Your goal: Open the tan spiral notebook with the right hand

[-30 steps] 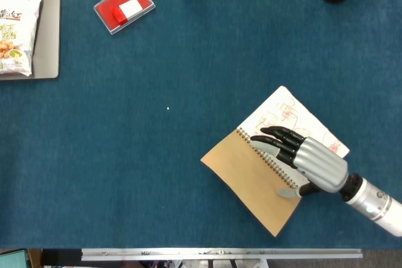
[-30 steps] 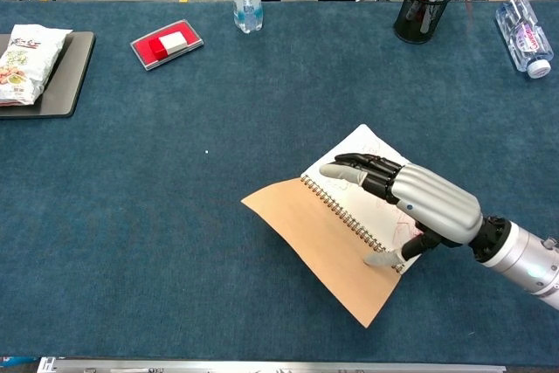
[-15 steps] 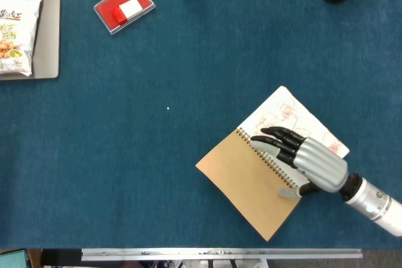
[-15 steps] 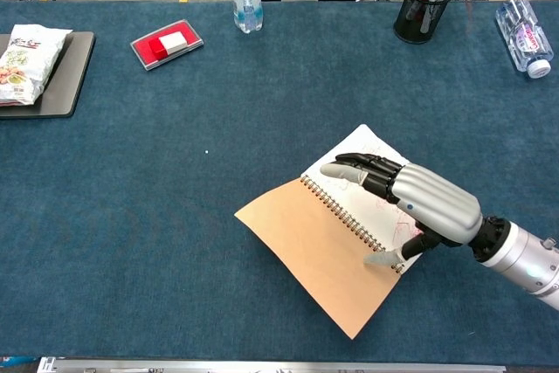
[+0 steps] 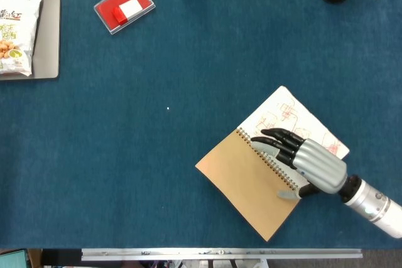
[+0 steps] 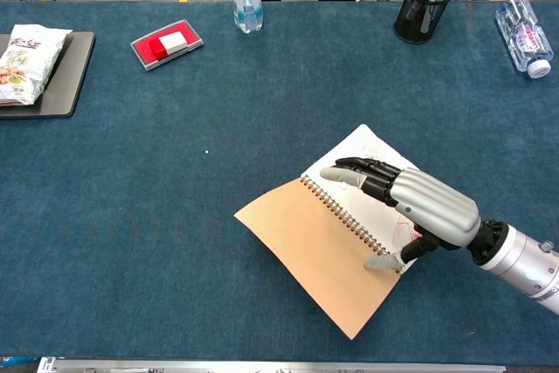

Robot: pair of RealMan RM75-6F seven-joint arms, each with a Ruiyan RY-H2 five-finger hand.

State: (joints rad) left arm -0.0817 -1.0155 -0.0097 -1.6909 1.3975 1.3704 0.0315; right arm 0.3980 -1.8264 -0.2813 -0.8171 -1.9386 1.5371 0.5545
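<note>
The tan spiral notebook (image 6: pixel 327 242) lies open near the table's front right, cover flat, so the opening looks done; the right hand (image 6: pixel 410 207), fingers extended and holding nothing, should lift clear.

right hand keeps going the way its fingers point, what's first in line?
Likely the snack bag on the grey tray at the far left: the right hand points left over the open notebook; beyond its spiral and page edge is bare blue table up to the tray. Height unclear.
</note>
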